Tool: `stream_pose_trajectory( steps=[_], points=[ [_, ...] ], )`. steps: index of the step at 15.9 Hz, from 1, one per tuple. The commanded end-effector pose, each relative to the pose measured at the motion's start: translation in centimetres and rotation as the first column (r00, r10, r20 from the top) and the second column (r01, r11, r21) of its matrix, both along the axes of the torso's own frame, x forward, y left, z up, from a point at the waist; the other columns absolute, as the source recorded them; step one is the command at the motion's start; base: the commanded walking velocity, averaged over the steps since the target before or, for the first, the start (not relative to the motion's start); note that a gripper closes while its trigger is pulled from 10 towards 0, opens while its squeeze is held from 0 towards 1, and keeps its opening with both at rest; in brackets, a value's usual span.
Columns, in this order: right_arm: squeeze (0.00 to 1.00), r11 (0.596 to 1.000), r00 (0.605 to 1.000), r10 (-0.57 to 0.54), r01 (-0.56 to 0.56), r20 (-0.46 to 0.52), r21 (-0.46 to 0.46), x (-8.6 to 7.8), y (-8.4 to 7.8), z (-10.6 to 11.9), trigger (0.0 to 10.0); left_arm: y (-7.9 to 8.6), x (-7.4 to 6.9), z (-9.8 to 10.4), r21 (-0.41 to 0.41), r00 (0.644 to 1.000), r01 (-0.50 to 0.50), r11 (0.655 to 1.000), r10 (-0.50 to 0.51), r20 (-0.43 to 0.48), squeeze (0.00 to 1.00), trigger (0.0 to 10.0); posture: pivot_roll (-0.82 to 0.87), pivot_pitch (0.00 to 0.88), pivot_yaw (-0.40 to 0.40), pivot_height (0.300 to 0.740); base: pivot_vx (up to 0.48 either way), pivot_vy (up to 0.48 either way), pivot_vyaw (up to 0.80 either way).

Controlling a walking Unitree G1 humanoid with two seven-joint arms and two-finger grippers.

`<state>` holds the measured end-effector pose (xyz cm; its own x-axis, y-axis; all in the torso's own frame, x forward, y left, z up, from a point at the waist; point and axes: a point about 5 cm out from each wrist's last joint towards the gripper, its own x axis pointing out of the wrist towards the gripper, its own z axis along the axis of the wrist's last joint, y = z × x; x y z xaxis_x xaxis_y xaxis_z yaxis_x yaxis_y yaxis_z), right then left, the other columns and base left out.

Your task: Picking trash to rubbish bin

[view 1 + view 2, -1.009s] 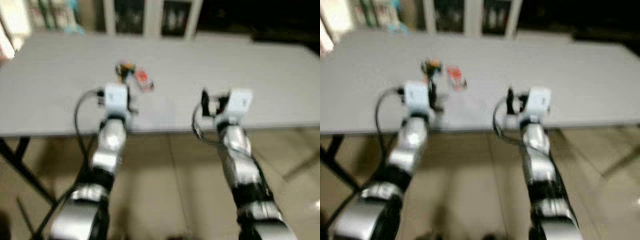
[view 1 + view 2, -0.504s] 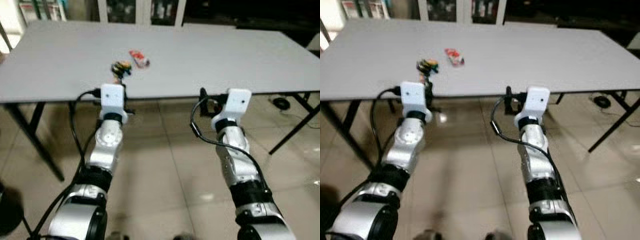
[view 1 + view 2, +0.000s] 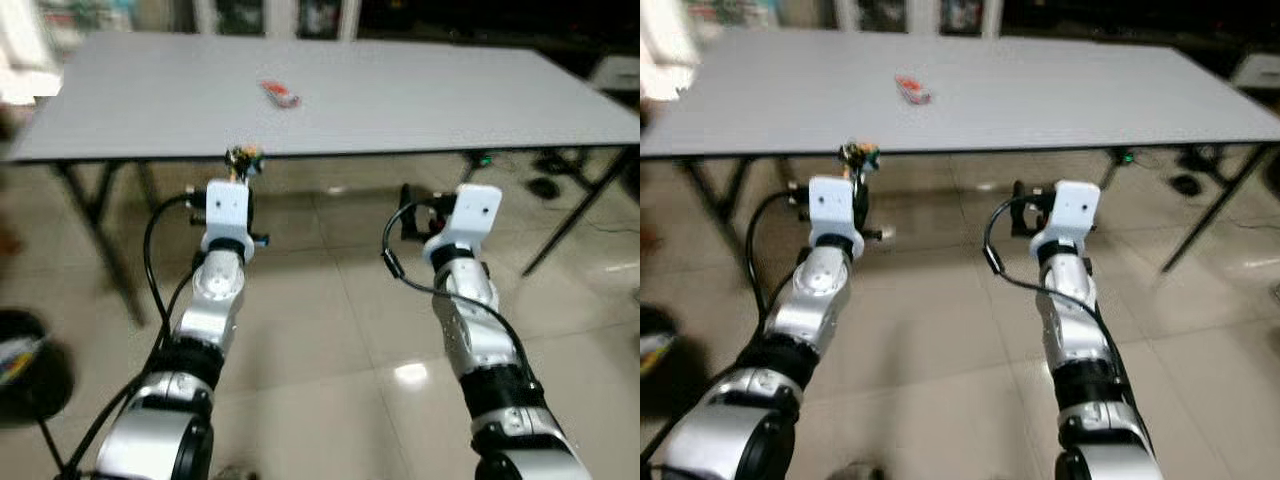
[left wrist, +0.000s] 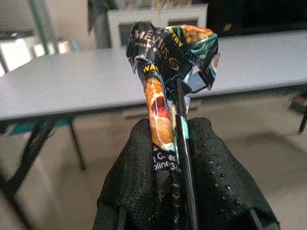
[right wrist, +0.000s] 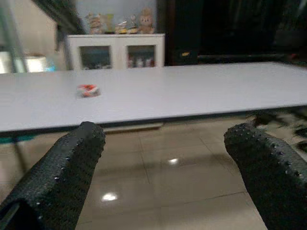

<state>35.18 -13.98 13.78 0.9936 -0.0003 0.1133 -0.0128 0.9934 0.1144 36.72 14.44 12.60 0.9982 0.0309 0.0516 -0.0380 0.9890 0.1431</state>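
Note:
My left gripper (image 4: pixel 175 158) is shut on a crumpled dark snack wrapper (image 4: pixel 170 62) with orange, green and yellow print; the wrapper (image 3: pixel 243 157) pokes up above that wrist, in front of the table's near edge. A red wrapper (image 3: pixel 280 94) lies flat on the grey table (image 3: pixel 420 90), towards the left of its middle, and appears as a small red wrapper (image 5: pixel 87 89) in the right wrist view. My right gripper (image 5: pixel 163 158) is open and holds nothing, raised before the table over the tiled floor. A dark round bin (image 3: pixel 28 365) stands on the floor at the far left.
The table stands on black folding legs (image 3: pixel 105 235). Behind it are a white glass-door cabinet (image 5: pixel 115 50) and dark furniture. Glossy beige floor tiles (image 3: pixel 330 320) spread between me and the table. Small dark items (image 3: pixel 545 185) lie on the floor under the table's right end.
The camera has pulled back from the table, which now lies farther off with its legs and the floor in view. The held wrapper has come away from the tabletop with my left gripper.

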Motion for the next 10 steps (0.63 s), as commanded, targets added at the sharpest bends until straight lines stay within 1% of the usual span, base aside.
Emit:
stream_pose_trajectory(
  steps=[1,2,3,4,5,6,7,8,9,10],
  points=[
    [0.0,1.0,0.996,-0.001,0.002,-0.088,0.012,-0.2,-1.0,-1.8,10.0,-0.1,-0.4,-1.7,-0.009,0.996,0.035,0.999,-0.036,-0.086,0.0,10.0,-0.07,0.049,-0.08,0.74,0.0,0.0,0.0],
    [0.0,1.0,0.993,0.001,0.0,-0.12,0.003,-0.4,-1.2,-2.5,10.0,0.1,-0.7,-2.5,-0.003,0.992,0.044,0.999,-0.044,-0.122,0.0,10.0,-0.07,0.049,-0.08,0.74,0.0,0.0,0.0],
    [0.0,1.0,0.985,0.006,-0.008,-0.175,-0.011,-0.7,-1.5,-3.9,10.0,0.5,-1.2,-4.0,0.018,0.98,0.065,0.998,-0.06,-0.19,0.0,10.0,-0.07,0.043,-0.08,0.74,0.0,0.0,0.0],
    [0.0,1.0,0.968,0.009,-0.01,-0.249,-0.002,-1.3,-1.9,-5.8,10.0,1.0,-2.1,-5.9,0.028,0.959,0.081,0.996,-0.071,-0.273,0.0,10.0,-0.07,0.043,-0.082,0.74,0.0,0.0,0.0],
    [0.0,0.999,0.939,0.037,-0.033,-0.343,0.017,-2.1,-2.0,-8.0,10.0,1.6,-3.3,-8.0,0.05,0.925,0.105,0.993,-0.079,-0.371,0.0,10.0,-0.07,0.041,-0.081,0.74,0.0,0.0,0.0],
    [0.0,0.997,0.893,0.068,-0.072,-0.446,0.007,-3.4,-2.0,-10.4,10.0,1.9,-4.8,-10.1,0.07,0.88,0.143,0.987,-0.094,-0.466,0.0,10.0,-0.07,0.042,-0.083,0.74,0.0,0.0,0.0],
    [0.0,0.996,0.87,0.08,-0.082,-0.487,0.017,-4.0,-2.1,-11.5,10.0,2.1,-5.4,-11.0,0.078,0.861,0.149,0.986,-0.09,-0.501,0.0,10.0,-0.07,0.042,-0.083,0.74,0.0,0.0,0.0],
    [0.0,0.995,0.79,0.085,-0.095,-0.608,0.016,-6.4,-2.4,-14.5,10.0,2.6,-7.3,-13.0,0.097,0.81,0.16,0.982,-0.075,-0.582,0.0,10.0,-0.07,0.048,-0.086,0.74,0.0,0.0,0.0],
    [0.0,0.995,0.765,0.082,-0.097,-0.638,0.012,-7.0,-2.5,-15.2,10.0,2.8,-7.9,-13.7,0.099,0.789,0.163,0.982,-0.07,-0.61,0.0,10.0,-0.06,0.05,-0.087,0.74,0.0,0.0,0.0],
    [0.0,0.997,0.698,0.062,-0.073,-0.713,0.016,-9.1,-2.9,-17.2,10.0,3.4,-10.2,-15.8,0.124,0.721,0.164,0.979,-0.033,-0.692,0.0,10.0,-0.07,0.053,-0.089,0.74,0.0,0.0,0.0]
  ],
)
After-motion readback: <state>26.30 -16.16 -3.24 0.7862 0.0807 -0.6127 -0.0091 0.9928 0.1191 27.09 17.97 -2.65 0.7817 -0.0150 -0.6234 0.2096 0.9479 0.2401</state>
